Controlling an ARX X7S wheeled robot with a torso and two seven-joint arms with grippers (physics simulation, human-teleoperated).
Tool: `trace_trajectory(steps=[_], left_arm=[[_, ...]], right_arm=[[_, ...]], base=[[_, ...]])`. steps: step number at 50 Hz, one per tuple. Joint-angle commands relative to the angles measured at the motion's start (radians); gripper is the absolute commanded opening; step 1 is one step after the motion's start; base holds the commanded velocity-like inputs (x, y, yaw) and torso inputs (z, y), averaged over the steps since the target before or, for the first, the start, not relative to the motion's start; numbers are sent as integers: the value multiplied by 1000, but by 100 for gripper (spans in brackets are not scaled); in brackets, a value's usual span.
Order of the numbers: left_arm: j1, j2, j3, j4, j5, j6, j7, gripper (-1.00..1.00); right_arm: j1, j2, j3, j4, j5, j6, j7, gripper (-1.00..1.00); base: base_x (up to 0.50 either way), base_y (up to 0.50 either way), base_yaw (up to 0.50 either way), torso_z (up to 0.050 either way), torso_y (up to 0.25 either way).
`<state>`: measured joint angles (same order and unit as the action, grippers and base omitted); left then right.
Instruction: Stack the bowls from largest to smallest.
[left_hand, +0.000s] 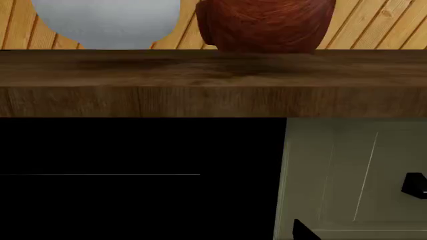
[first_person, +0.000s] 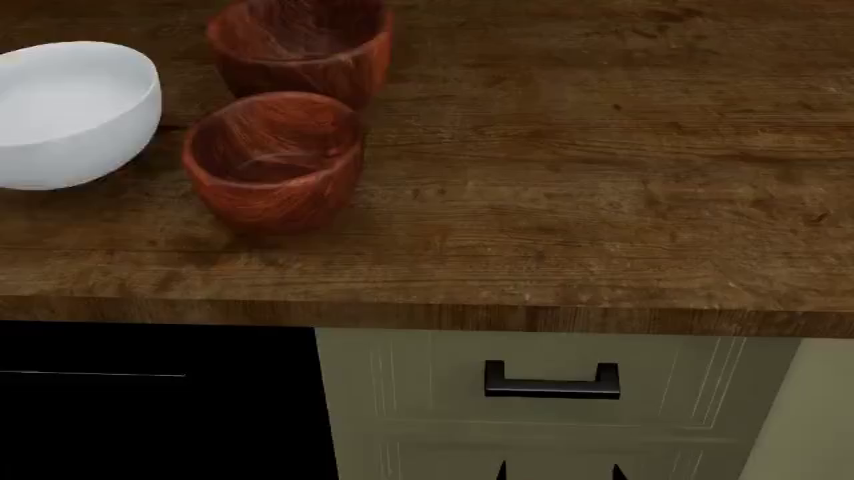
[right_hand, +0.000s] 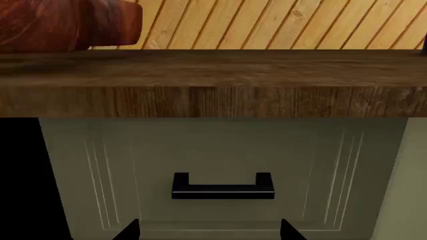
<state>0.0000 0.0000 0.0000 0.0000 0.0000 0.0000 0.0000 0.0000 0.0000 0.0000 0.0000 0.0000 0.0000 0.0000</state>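
Three bowls stand on the wooden countertop (first_person: 601, 200), toward its left end. The white bowl (first_person: 67, 110) is furthest left, the larger wood-grain bowl (first_person: 300, 45) stands at the back, and the smaller wood-grain bowl (first_person: 274, 160) is in front of it. Both grippers hang below the counter edge, in front of the cabinet and apart from the bowls. My right gripper (right_hand: 210, 232) is open and empty before a drawer. Of my left gripper (left_hand: 213, 232) one fingertip (left_hand: 303, 231) shows, set far to one side; the other is lost against a dark opening. The left wrist view shows the white bowl (left_hand: 107, 22) and a wood-grain bowl (left_hand: 267, 25).
A cream drawer front (first_person: 427, 400) with a black handle (first_person: 551, 382) sits under the counter, beside a dark opening (first_person: 147, 410). The counter's front edge (right_hand: 220, 100) lies beyond both grippers. A slatted wooden wall (right_hand: 280, 22) stands behind the counter.
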Motion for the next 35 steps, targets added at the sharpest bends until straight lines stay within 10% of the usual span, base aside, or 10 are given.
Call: trace_trajectory(steps=[1,23,35], left_arm=[[5,-55,64,15,-55,-7,-65,100],[34,-87,91,67,-139,-7,-62,100],[34,-109,98,125,-152,20,-77,100]], right_arm=[[0,151,-224,-4,186,-24,221,100],[13,192,-252,-9,163,-17,246,100],[11,203,-260,-51,165,10,257,100]], base=[[0,0,0,0,0],[0,0,0,0,0],[0,0,0,49,0]])
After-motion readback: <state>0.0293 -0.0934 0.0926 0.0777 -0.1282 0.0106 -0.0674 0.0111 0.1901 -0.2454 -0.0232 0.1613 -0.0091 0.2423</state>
